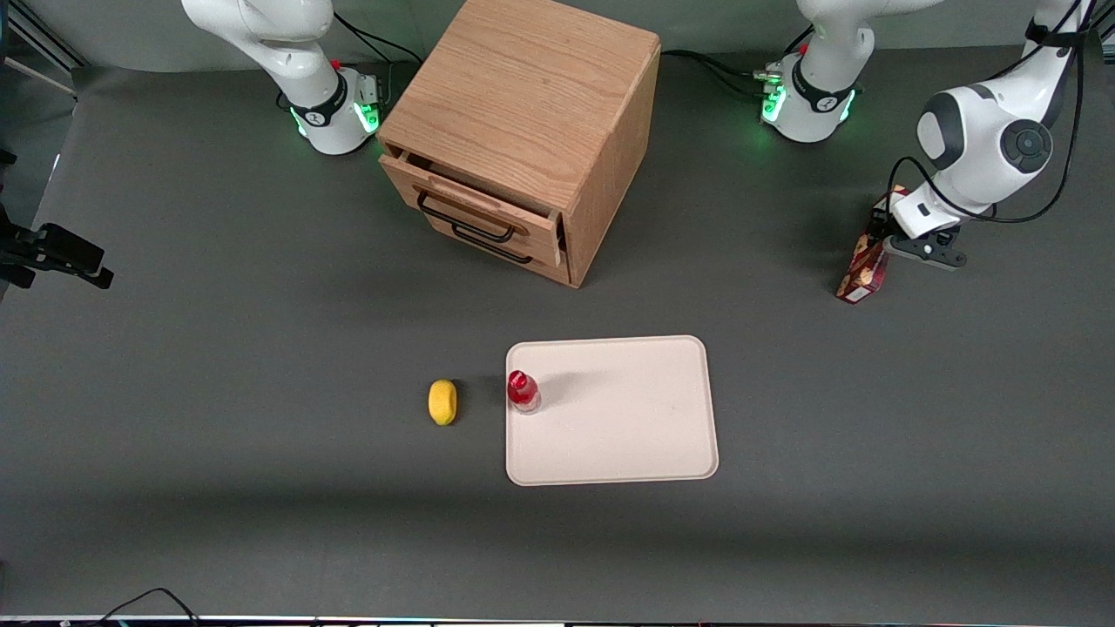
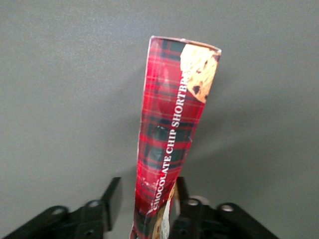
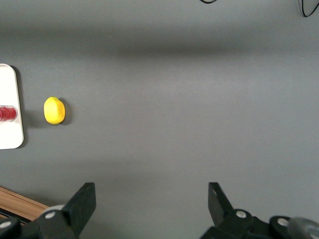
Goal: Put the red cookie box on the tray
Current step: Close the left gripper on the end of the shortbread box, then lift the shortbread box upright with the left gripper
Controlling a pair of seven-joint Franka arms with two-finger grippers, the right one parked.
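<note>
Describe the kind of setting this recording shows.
Likely a robotics lab bench: dark grey matte table, wooden drawer cabinet, cream-white tray; the left gripper is closing on a red tartan cookie box toward the working arm's end.

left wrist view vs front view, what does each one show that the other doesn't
Only the left wrist view shows the red cookie box up close: tartan pattern, "chocolate chip" lettering, and the gripper with its fingers closing on the box's end. Of the two, only the front view shows the tray, a red-capped bottle on it, a lemon beside it, and the wooden drawer cabinet. Both show the box between the gripper's fingers over the grey table, toward the working arm's end, well apart from the tray.
</note>
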